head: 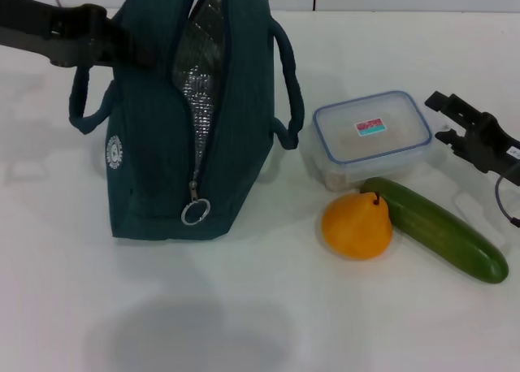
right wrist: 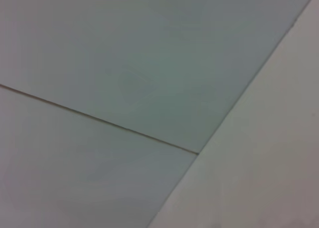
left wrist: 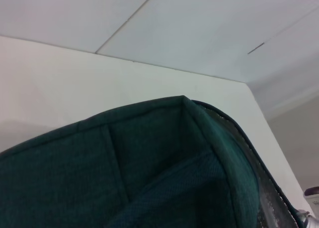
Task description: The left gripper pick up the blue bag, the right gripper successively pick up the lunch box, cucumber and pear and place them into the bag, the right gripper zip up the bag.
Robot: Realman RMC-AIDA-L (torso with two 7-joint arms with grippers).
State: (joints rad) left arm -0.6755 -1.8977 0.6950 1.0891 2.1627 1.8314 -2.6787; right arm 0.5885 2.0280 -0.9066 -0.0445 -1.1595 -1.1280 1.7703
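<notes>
Head view: left gripper (head: 134, 47) at blue bag (head: 162, 144); fingers, cannot tell.
Right gripper (head: 455, 124): fingers apart, beside lunch box (head: 370, 136).
Risk: bag may tip.

Your head camera looks forward and down from above onto the white table (head: 244, 323), taking in the blue bag (head: 175, 128) at left and the lunch box (head: 372, 136) at right. Your left wrist camera sits very close against the blue bag's (left wrist: 124, 173) upper edge, facing across the table toward the wall; the bag is what these two views share. Your right wrist camera faces pale wall panels (right wrist: 124, 63) and the white table top.
</notes>
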